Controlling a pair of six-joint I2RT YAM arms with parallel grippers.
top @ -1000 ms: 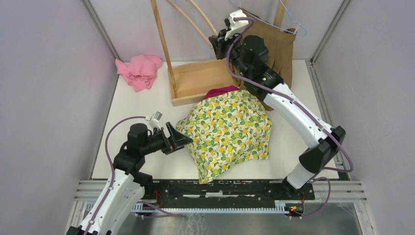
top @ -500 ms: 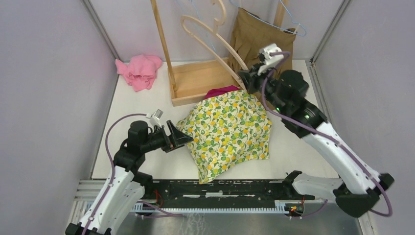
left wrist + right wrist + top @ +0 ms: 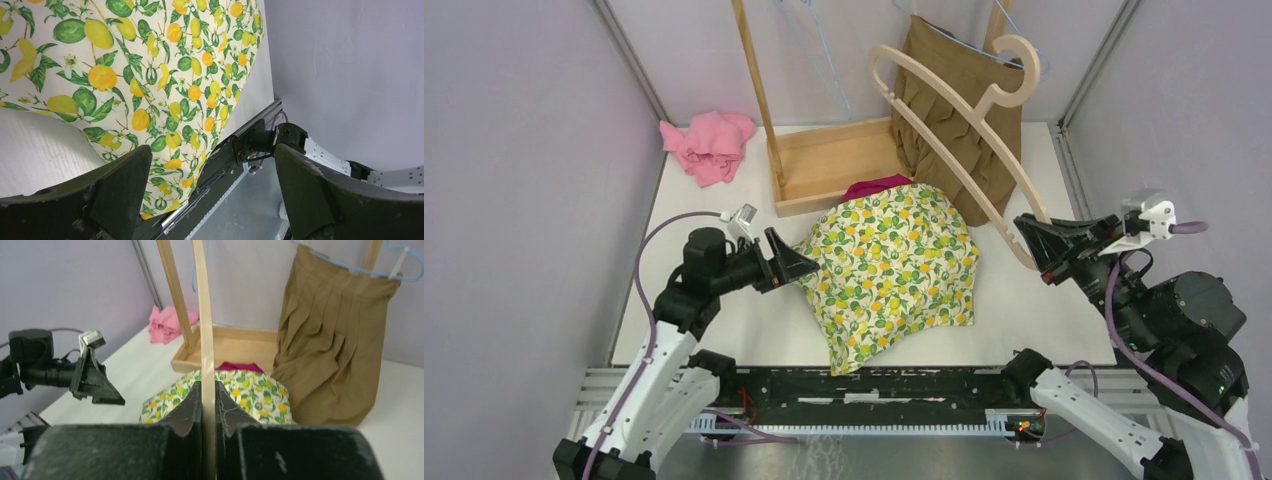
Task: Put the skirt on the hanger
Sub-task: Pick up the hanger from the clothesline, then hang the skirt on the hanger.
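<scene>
The skirt (image 3: 891,270), white with a lemon print, lies spread on the table's middle; it also shows in the left wrist view (image 3: 125,65) and the right wrist view (image 3: 240,390). My right gripper (image 3: 1031,250) is shut on one end of a pale wooden hanger (image 3: 954,150) and holds it in the air to the right of the skirt, its hook high at the back. The bar runs up between the jaws in the right wrist view (image 3: 205,330). My left gripper (image 3: 802,266) is open and empty at the skirt's left edge.
A wooden rack (image 3: 829,165) with a tray base stands at the back. A brown skirt (image 3: 959,110) hangs there on a blue wire hanger. A pink cloth (image 3: 709,145) lies at the back left. A magenta garment (image 3: 874,186) peeks from under the lemon skirt.
My right arm has swung back from the rack to the right front, carrying the wooden hanger with it. My left gripper has edged slightly up and toward the back.
</scene>
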